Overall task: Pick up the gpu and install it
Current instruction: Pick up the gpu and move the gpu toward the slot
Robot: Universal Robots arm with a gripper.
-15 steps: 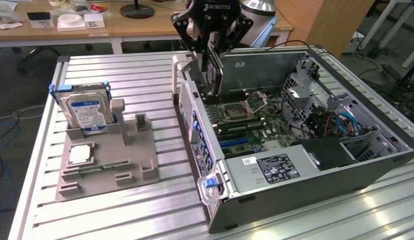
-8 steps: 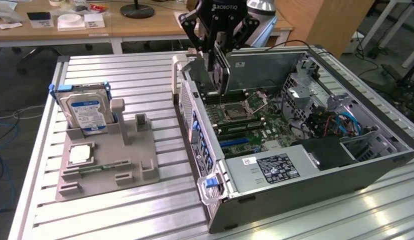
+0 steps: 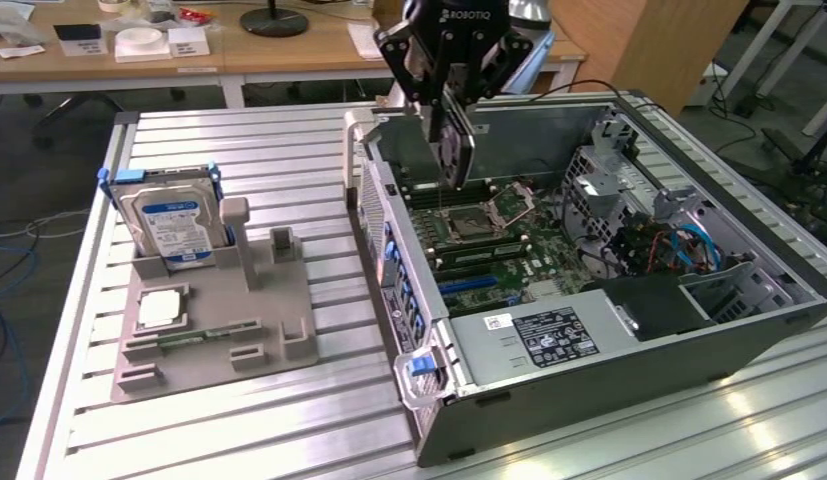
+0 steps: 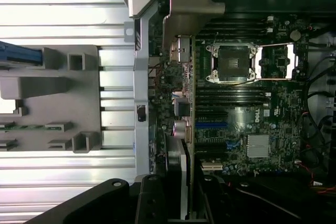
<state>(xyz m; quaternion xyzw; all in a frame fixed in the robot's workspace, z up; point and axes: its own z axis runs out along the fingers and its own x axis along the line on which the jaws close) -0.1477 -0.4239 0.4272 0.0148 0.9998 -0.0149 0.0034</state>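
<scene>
**Slatted desk [image 3: 253, 440], open case [image 3: 733, 330], gpu [image 3: 453, 150] gripped on edge above the board**

Bare metal slats of the desk are seen nearest the exterior view. On them the computer case is laid flat with its open side up. A blue latch [image 3: 420, 365] is seen at the case's near corner, and just behind it a power supply [image 3: 553, 335] with a dark label.

Toward the exterior view's left, apart from the case, a grey fixture [image 3: 273, 300] is set on the desk. A square chip [image 3: 161, 310] and a narrow green memory stick [image 3: 186, 338] are laid in its nearer recesses. A silver hard drive [image 3: 173, 225] with a white-and-blue label is stood upright at its far end.

Deeper inside the case the motherboard [image 3: 500, 250] is exposed, with the processor socket [image 3: 500, 212] near its middle.

Over the far part of the board, close to the case wall on the exterior view's left, the gpu is held upright on edge. The jaws are closed on its upper part, one against each face. In the wrist view the card is seen edge-on, running along the board beside the socket. Its lower edge is still clear above the board, not in a slot.

Farthest back, a wooden desk [image 3: 293, 55] is seen, with a round black lamp base [image 3: 274, 20] and small white boxes [image 3: 144, 42] on it.
</scene>
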